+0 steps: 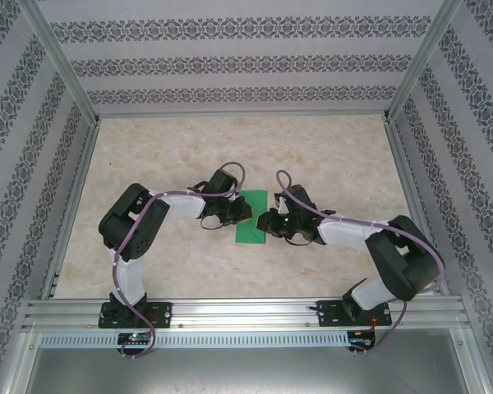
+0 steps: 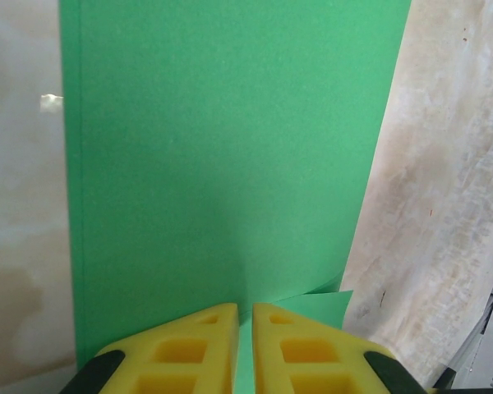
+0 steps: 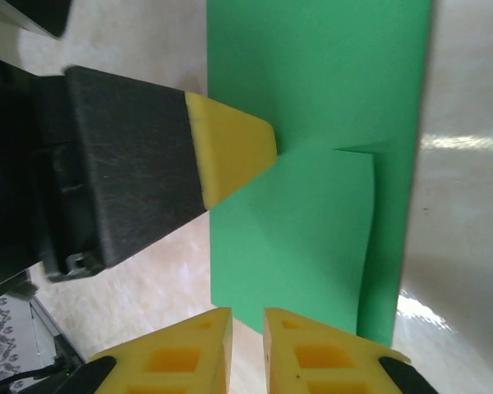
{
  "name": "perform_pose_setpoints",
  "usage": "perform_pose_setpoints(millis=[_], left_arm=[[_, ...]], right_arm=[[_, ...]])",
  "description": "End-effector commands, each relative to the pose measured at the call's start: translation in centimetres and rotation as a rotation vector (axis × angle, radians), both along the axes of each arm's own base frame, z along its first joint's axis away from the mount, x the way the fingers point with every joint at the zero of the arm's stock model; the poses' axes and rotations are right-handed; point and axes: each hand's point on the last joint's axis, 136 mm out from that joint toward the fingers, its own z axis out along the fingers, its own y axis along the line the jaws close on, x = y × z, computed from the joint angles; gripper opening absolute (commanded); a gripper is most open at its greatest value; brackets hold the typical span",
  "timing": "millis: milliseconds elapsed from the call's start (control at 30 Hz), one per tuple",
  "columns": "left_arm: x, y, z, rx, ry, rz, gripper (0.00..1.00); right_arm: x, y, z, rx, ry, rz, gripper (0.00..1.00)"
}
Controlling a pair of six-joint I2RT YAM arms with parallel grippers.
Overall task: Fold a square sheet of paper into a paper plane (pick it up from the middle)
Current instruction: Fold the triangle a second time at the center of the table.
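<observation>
The square sheet of paper (image 1: 252,220) is bright green and lies on the table as a narrow rectangle, folded over itself, not in a dart shape. My left gripper (image 1: 241,215) comes in from the left, slightly open, with its yellow tips (image 2: 245,309) down on the sheet (image 2: 230,164). The upper layer's corner (image 2: 333,302) peeks out beside them. In the right wrist view one left finger (image 3: 230,152) presses the green sheet (image 3: 304,238), whose top layer curls up slightly along its right edge. My right gripper (image 3: 247,313) hovers over the sheet's near corner, jaws slightly open, nothing between them.
The beige marbled tabletop (image 1: 329,164) is fenced by aluminium rails (image 1: 246,310) at the front and by patterned walls (image 1: 230,61) at the back and sides. The two arms meet at the middle, wrists nearly touching.
</observation>
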Motion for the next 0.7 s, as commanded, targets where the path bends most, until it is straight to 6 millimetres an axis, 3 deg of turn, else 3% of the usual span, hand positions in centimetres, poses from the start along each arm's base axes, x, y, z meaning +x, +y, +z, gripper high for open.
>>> perform_pose_setpoints(millis=[0, 133, 267, 500, 667], left_arm=[[-1.4, 1.4, -3.0, 0.106, 0.058, -0.006, 0.15], [-1.4, 1.4, -2.9, 0.107, 0.057, -0.01, 0.15], [-1.6, 1.6, -3.1, 0.118, 0.06, -0.013, 0.15], [-1.6, 1.7, -3.3, 0.121, 0.064, -0.011, 0.15], [-1.5, 1.5, -3.0, 0.114, 0.058, -0.017, 0.15]], right_arm=[[-0.1, 1.5, -0.6, 0.009, 0.014, 0.043, 0.18], [-1.2, 0.4, -3.4, -0.044, 0.072, 0.035, 0.18], [-2.7, -1.0, -4.8, -0.078, 0.104, 0.021, 0.18], [-4.4, -2.6, -4.9, -0.102, 0.12, 0.008, 0.18], [-4.2, -3.2, -3.7, -0.108, 0.089, -0.006, 0.19]])
